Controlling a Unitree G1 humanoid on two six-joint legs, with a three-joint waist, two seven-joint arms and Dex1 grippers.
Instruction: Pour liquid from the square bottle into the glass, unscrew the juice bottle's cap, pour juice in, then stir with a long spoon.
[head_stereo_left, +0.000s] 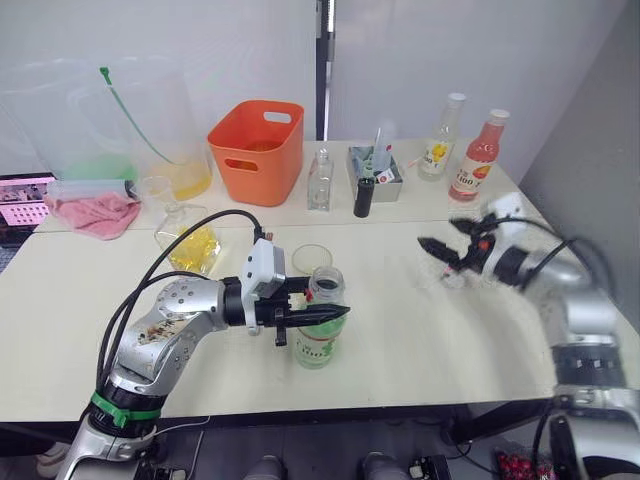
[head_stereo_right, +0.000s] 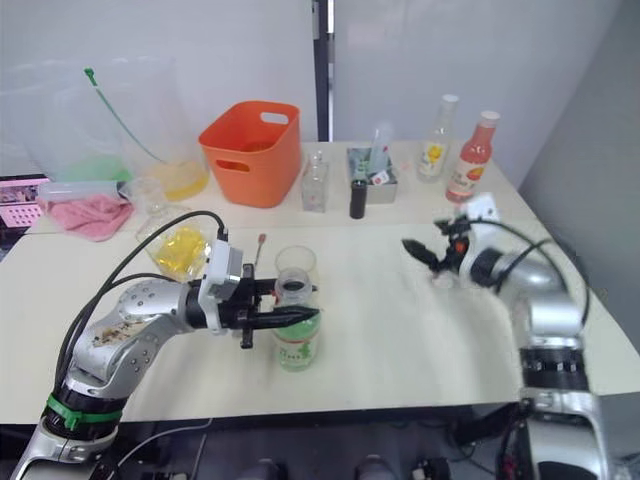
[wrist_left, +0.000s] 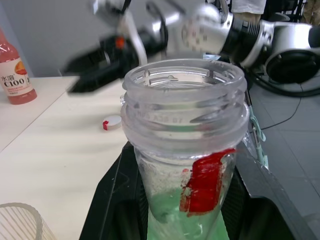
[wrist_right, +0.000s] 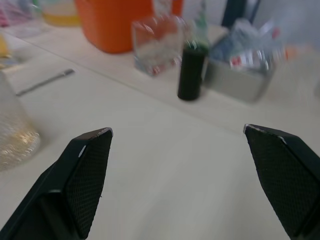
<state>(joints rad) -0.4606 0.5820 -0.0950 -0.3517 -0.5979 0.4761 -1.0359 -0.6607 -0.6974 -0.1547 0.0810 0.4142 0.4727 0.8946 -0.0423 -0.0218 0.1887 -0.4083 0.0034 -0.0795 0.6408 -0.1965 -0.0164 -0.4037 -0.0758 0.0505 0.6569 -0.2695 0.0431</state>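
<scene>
- Juice bottle (head_stereo_left: 319, 335) stands upright near the bench's front edge, about mid-width. Neck is open, no cap on; green liquid up to about the shoulder, red mark just under the threads.
- Left gripper (head_stereo_left: 322, 314) is clamped on the juice bottle, one black finger on each side of its upper body just under the neck threads.
- Juice bottle's cap (wrist_left: 111, 122) lies on the bench top beside the bottle, white with a red patch, apart from both grippers.
- Glass (head_stereo_left: 311, 260) stands just behind the juice bottle, further from the front edge. Whether the two touch I cannot tell.
- Long spoon (head_stereo_right: 258, 250) lies flat on the bench just left of the glass.
- Square bottle (head_stereo_left: 190, 243) with yellow contents sits left of the glass, behind the left arm's cables.
- Right gripper (head_stereo_left: 453, 252) hovers above the bench toward the right edge, fingers spread wide, nothing between them. It is motion-blurred.
- Along the bench's back edge, left to right: pink cloth (head_stereo_left: 98, 214), large clear pitcher (head_stereo_left: 150, 125) with yellow liquid at the bottom, orange basket (head_stereo_left: 257, 151), small clear bottle (head_stereo_left: 320, 182), dark small bottle (head_stereo_left: 363, 196), grey tray (head_stereo_left: 375, 172) with packets.
- Back right corner: yellow-labelled bottle (head_stereo_left: 441, 139) and pink-red bottle (head_stereo_left: 477, 157), side by side.
</scene>
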